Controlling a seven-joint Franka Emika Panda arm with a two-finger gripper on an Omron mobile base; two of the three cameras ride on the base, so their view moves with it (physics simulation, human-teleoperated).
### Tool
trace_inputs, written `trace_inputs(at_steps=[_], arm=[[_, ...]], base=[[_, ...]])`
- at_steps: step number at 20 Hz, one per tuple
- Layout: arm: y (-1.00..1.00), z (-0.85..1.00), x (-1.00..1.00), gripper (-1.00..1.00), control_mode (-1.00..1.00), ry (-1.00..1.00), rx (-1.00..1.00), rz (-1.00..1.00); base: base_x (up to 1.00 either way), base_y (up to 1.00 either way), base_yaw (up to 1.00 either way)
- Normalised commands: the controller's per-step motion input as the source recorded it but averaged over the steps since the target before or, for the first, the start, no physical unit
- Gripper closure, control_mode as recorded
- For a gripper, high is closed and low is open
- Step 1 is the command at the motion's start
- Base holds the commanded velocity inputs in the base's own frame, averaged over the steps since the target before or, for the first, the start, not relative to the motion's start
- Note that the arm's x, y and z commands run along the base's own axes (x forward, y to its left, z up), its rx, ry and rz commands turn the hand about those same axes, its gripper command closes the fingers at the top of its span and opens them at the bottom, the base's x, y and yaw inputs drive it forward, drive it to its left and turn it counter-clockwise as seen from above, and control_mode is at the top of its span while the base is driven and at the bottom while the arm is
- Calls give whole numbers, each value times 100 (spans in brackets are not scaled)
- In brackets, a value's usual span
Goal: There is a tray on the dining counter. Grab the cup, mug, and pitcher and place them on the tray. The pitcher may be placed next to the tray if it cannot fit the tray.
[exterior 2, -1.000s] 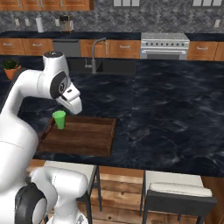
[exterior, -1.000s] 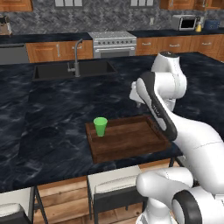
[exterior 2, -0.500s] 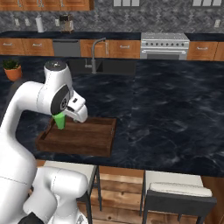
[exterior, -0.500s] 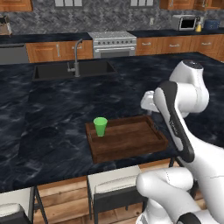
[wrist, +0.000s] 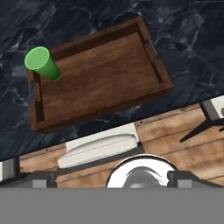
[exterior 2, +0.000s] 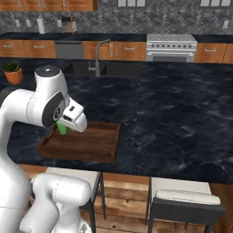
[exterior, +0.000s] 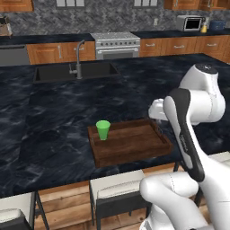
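- Cup (exterior: 103,129) stands upright inside the tray (exterior: 134,150), at the tray's 10 o'clock corner in the left base view, close to the rim there. One of three items done, by my reckoning.
- In the hand view the cup (wrist: 42,64) sits at the tray's (wrist: 98,83) 10 o'clock end; the remaining tray floor is bare wood.
- Tray rests on the surface (exterior: 54,117), near its front edge, above the stools (exterior: 117,191).
- Mug and pitcher: can't spot either on the stretch of surface in view, nor near the sink (exterior: 74,72) at 11 o'clock. Both are still to fetch, so roughly two thirds of the job is left.
- Claw (wrist: 112,179): its two dark tips stand far apart at the hand view's bottom edge, jaws wide, nothing between them. It holds nothing.
- Arm (exterior: 191,117) is folded up at the tray's 3 o'clock side in the left base view; in the right base view the arm (exterior 2: 45,102) partly hides the cup (exterior 2: 61,129).
- Judgement: the next piece likely lies elsewhere in the kitchen, so the base will probably have to drive.
- Room on the tray looks ample for the mug; whether the pitcher fits as well, can't tell.
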Motion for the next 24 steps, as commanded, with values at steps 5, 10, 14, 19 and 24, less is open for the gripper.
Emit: trace_inputs(at_steps=[5, 10, 14, 19, 24], arm=[[0, 0, -29, -100, -100, 0, -6, 8], [0, 0, -2, -100, -100, 0, -6, 18], [5, 5, 0, -100, -100, 0, -1, 5], [2, 7, 0, -100, -100, 0, -1, 1], [1, 7, 0, -100, -100, -4, -13, 0]], base=[[0, 0, 0], [0, 0, 0], [0, 0, 0], [0, 0, 0], [0, 0, 0]])
